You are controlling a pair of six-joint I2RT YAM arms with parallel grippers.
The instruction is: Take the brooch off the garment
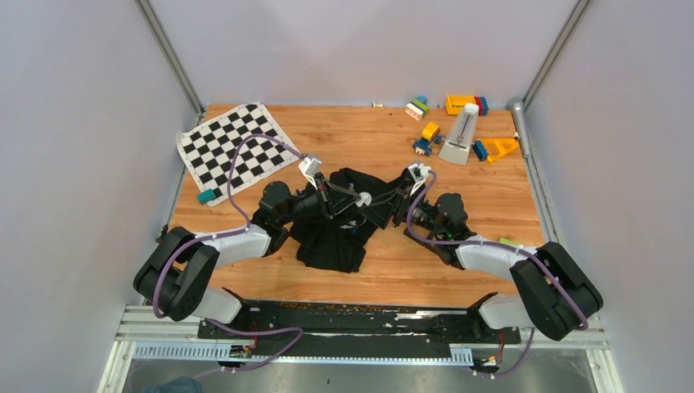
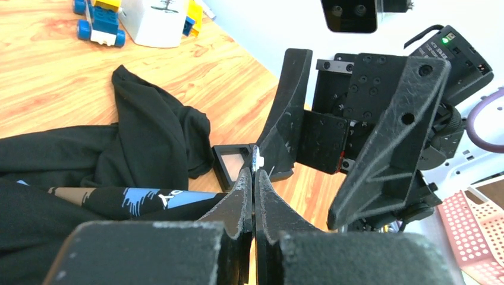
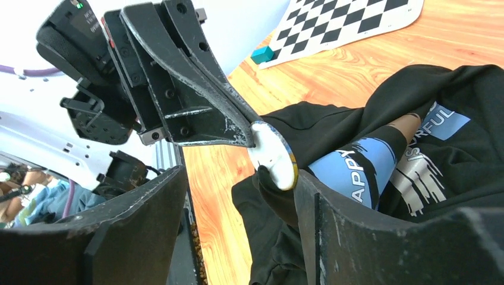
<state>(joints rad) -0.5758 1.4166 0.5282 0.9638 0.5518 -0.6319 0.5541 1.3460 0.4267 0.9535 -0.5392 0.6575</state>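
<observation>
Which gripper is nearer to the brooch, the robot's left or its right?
Left. The left gripper has its jaws shut on the edge of the brooch. The right gripper faces it, open, with the brooch close by its jaws but unclamped.
</observation>
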